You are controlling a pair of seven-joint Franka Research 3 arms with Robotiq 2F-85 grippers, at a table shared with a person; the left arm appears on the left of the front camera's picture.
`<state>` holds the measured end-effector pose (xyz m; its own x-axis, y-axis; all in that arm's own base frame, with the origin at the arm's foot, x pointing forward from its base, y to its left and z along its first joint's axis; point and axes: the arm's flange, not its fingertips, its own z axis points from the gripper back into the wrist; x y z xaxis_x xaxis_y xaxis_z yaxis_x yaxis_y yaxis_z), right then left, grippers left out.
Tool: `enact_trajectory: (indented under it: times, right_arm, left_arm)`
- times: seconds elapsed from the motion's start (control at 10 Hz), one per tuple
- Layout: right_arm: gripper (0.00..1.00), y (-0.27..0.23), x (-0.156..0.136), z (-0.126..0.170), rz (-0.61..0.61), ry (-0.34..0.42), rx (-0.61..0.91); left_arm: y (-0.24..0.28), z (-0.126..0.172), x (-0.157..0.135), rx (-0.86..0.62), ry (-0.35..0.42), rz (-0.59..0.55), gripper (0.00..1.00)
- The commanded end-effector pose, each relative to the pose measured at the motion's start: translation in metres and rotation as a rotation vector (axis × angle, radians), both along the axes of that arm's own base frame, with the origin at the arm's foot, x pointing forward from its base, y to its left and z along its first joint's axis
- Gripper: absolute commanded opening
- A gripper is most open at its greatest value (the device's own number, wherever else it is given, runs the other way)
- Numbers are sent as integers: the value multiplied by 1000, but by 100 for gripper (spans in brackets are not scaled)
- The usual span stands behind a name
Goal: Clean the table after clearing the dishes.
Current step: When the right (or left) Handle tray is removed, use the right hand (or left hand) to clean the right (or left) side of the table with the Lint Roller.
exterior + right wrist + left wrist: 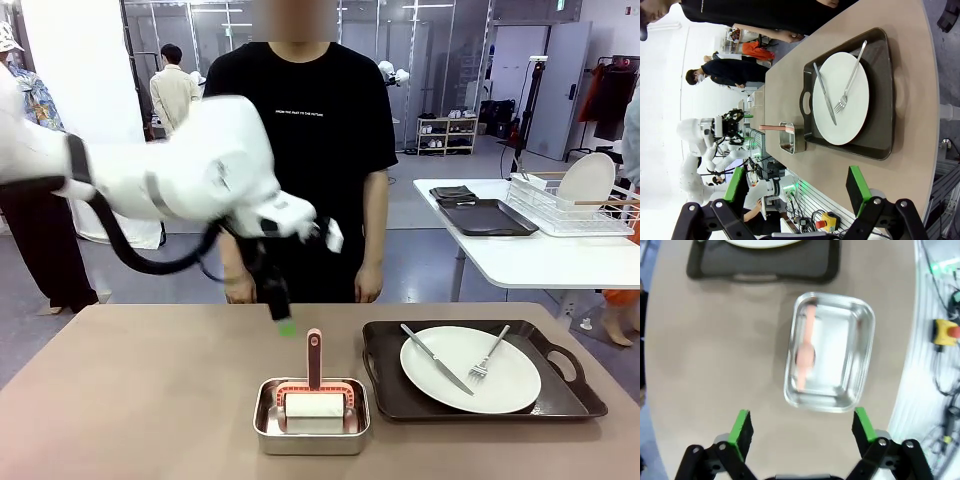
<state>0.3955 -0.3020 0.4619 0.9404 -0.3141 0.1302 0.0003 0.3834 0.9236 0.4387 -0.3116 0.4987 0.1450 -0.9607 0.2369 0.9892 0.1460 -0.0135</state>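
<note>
On the tan table [130, 400], a dark brown handled tray [560, 395] at the right carries a white plate [455, 395] with a knife [437, 358] and a fork [488, 355] on it. My left gripper [285, 320] points down, open and empty, well above the table behind the steel pan [312, 432]. Looking down in the left wrist view, my left gripper [802, 427] spreads its green pads [741, 426] short of the pan [840, 340]. My right gripper [796, 187] is open and empty, off the table's right edge, facing the plate [845, 115] and tray [885, 90].
The pan holds a white cleaning pad with an upright pink handle [314, 358]. A person [300, 150] stands at the far edge with hands down. A white side table [540, 255] at the back right carries a dish rack [570, 205] and dark trays [485, 215].
</note>
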Motion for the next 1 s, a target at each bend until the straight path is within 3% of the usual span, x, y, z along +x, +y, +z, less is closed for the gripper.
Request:
enact_trajectory:
  times: [0.0, 0.2, 0.4, 0.6, 0.9]
  right_arm:
    - [100, 3, -1, 3, -6, 6, 1]
    - [100, 3, -1, 3, -6, 6, 1]
    - [100, 3, -1, 3, -6, 6, 1]
    - [100, 3, -1, 3, -6, 6, 1]
    - [100, 3, -1, 3, -6, 6, 1]
  left_arm:
    - [83, 41, 3, -114, 150, 152, 100]
    - [219, 55, 2, -395, 326, 425, 100]
    - [327, 45, -5, -652, 323, 580, 100]
    - [429, 14, -24, -828, 354, 793, 100]
    - [535, -64, -59, -976, 426, 978, 100]
